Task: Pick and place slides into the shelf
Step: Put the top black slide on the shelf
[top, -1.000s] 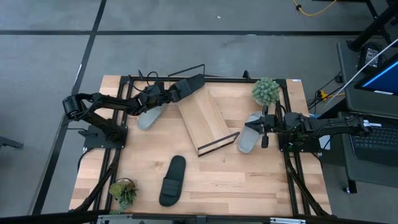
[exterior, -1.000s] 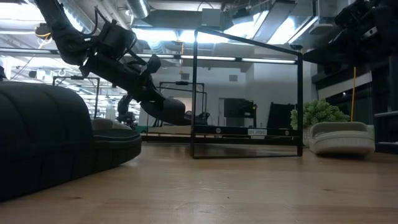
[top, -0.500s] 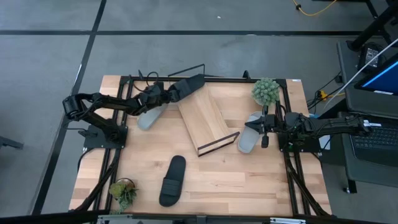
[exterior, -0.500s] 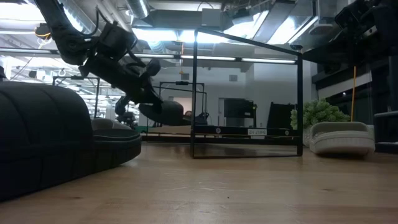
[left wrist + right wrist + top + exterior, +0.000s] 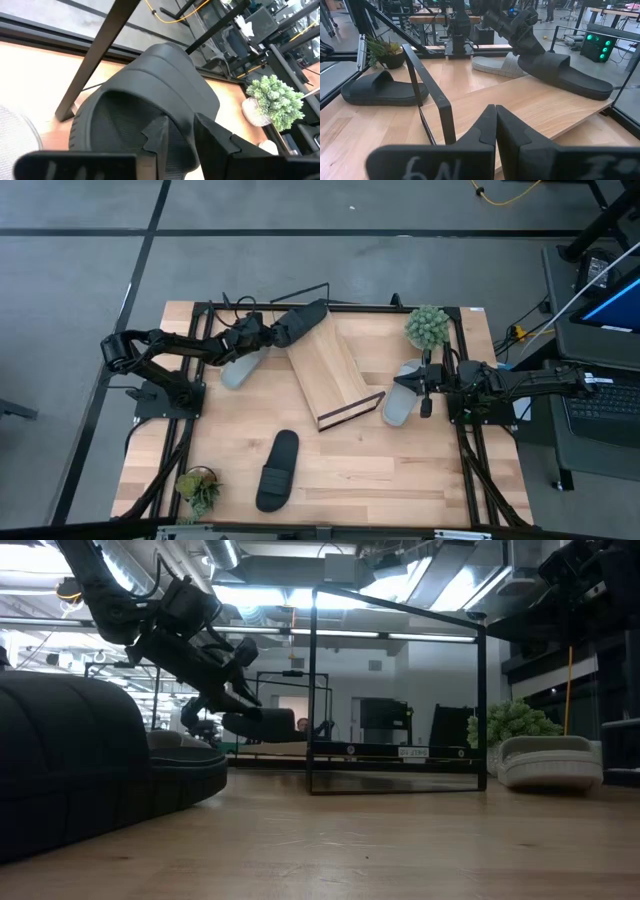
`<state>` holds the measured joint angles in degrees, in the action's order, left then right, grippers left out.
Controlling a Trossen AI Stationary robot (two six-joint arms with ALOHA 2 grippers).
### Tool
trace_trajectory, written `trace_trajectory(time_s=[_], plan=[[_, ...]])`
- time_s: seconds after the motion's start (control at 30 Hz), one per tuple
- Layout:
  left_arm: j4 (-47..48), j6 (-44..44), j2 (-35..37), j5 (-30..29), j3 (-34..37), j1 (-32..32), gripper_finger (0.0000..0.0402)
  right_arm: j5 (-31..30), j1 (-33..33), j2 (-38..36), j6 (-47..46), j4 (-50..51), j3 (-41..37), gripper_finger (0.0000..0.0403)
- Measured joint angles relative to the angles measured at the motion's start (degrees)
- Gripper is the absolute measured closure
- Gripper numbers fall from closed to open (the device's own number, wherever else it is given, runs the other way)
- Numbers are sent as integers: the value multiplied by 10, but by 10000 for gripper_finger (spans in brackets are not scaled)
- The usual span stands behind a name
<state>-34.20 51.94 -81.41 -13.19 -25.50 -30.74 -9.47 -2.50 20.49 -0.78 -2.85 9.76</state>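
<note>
Left gripper (image 5: 268,332) stretched low over shelf (image 5: 330,370) top end, fingers (image 5: 210,137) parted around black slide (image 5: 300,321) strap; slide lies on board. Right gripper (image 5: 495,125) parked beside grey slide (image 5: 402,392), fingers pressed together, empty. Right wrist view alone shows handwritten marks, unreadable.

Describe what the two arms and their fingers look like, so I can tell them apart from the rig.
Both arms are dark, jointed and matte, with black cables along the links. The left gripper has angular black fingers. The right gripper has blocky black fingers and pale handwritten marks on its base.
</note>
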Motion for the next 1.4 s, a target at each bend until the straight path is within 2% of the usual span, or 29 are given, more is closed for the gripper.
trace_trajectory(time_s=[0.33, 0.53, 1.1, 1.2, 1.4], plan=[[0, 0, 0, 2, 0, 0, 282, 0, 0, 0, -1, 0, 0, 395], [33, -14, 0, 26, 0, 0, 281, 0, 0, 0, -1, 0, 0, 395], [45, -59, 2, 59, -5, -1, 281, 0, 0, 0, -2, 0, 0, 395], [86, -75, 12, 67, -21, -11, 281, 0, 0, 0, -2, 1, 0, 395], [233, -104, 46, 69, -64, -27, 281, 1, 0, 0, -2, 1, 0, 395]])
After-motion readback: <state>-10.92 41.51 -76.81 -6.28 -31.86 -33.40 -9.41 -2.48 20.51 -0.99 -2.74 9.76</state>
